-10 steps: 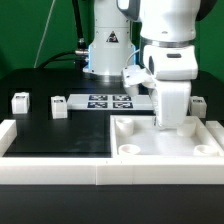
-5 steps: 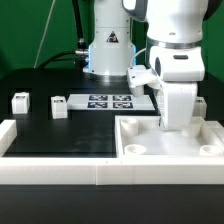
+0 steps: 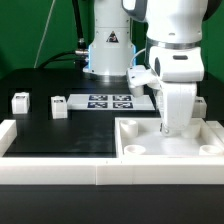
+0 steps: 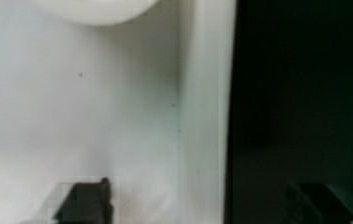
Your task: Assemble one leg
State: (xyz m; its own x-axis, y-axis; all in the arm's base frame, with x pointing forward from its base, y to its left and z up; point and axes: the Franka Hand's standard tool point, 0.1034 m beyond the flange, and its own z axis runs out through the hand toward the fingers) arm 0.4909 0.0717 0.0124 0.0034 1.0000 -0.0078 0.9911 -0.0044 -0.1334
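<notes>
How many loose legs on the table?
3: one leg far left in the exterior view, another by the marker board, a third right, partly behind the arm. Others may be hidden.

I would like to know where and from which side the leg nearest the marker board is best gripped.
Take the leg by its long sides, across two opposite flat faces, coming straight down from above. It seems to lie on its side on the table, its top uncovered, so a top-down pinch likely suits.
</notes>
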